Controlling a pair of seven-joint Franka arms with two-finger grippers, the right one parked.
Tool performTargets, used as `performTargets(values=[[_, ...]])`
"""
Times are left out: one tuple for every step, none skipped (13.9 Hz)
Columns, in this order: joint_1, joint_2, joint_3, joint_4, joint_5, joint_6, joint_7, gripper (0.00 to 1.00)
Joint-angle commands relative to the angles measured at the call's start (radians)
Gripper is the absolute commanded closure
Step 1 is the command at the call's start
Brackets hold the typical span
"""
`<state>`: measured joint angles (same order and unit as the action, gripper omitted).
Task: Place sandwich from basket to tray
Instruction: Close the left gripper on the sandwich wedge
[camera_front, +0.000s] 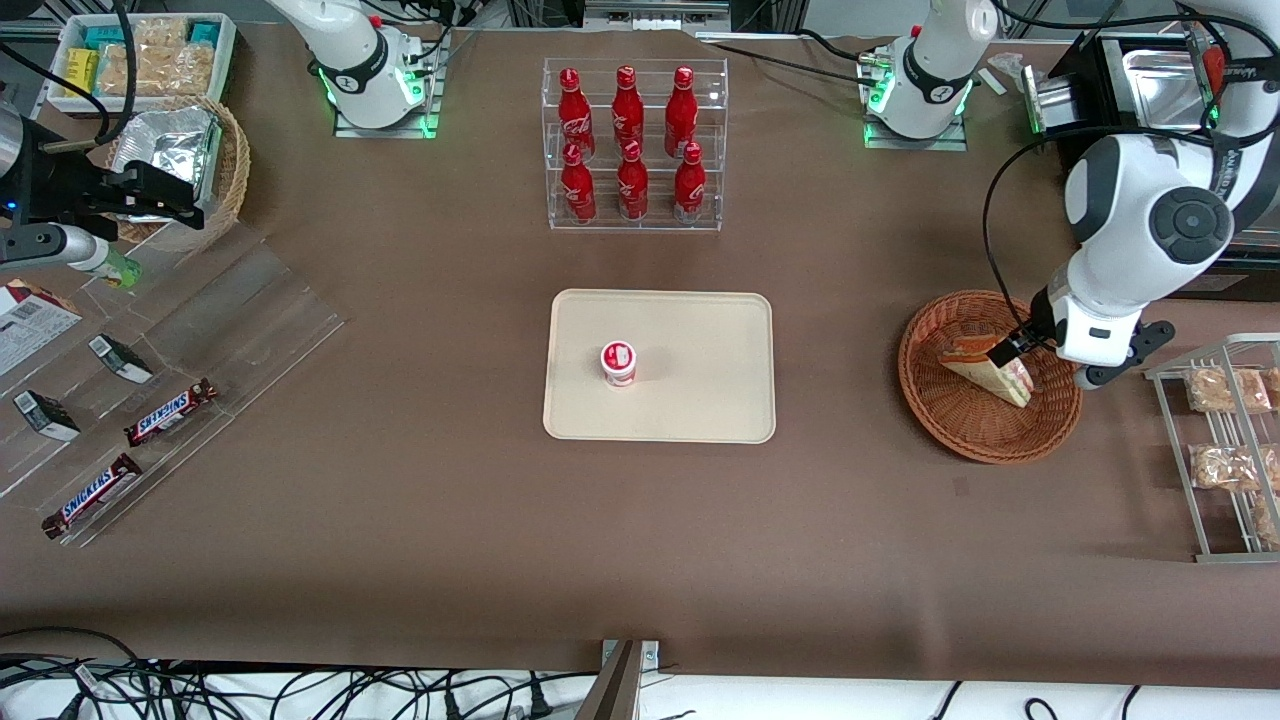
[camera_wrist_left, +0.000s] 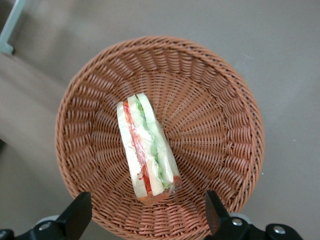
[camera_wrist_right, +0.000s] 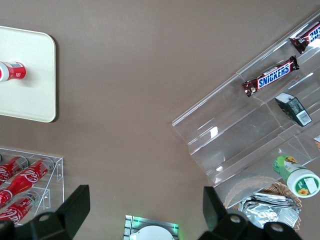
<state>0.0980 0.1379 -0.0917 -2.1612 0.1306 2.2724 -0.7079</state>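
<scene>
gripper (camera_front: 1012, 350) over basket (camera_front: 960, 425), fingers (camera_wrist_left: 75, 216) spread wide, holding nothing | sandwich (camera_wrist_left: 146, 148) lies in basket, probably on its side | tray (camera_front: 700, 400) toward 9 o'clock of basket, small cup (camera_front: 618, 363) on it

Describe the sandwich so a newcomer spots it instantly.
Toward the working arm's end of the brown table sits a round reddish-brown wicker basket. Inside lies the clear-wrapped triangular white-bread sandwich, under the open end effector. Green and red filling layers distinguish it from the crumbly tan snack packets on the neighbouring rack.
</scene>
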Motion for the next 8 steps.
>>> performTargets(values=[[0.006, -0.011, 0.000, -0.060, 0.030, 0.085, -0.091, 0.00], [0.006, 0.005, -0.002, -0.066, 0.052, 0.107, -0.122, 0.00], [0.008, 0.018, -0.002, -0.068, 0.096, 0.120, -0.164, 0.00], [0.008, 0.034, -0.002, -0.068, 0.140, 0.127, -0.212, 0.00], [0.009, 0.049, -0.003, -0.068, 0.170, 0.136, -0.250, 0.00], [0.011, 0.058, -0.003, -0.072, 0.176, 0.160, -0.272, 0.00], [0.012, 0.068, -0.003, -0.080, 0.176, 0.183, -0.280, 0.00], [0.014, 0.080, -0.003, -0.081, 0.176, 0.200, -0.286, 0.00]])
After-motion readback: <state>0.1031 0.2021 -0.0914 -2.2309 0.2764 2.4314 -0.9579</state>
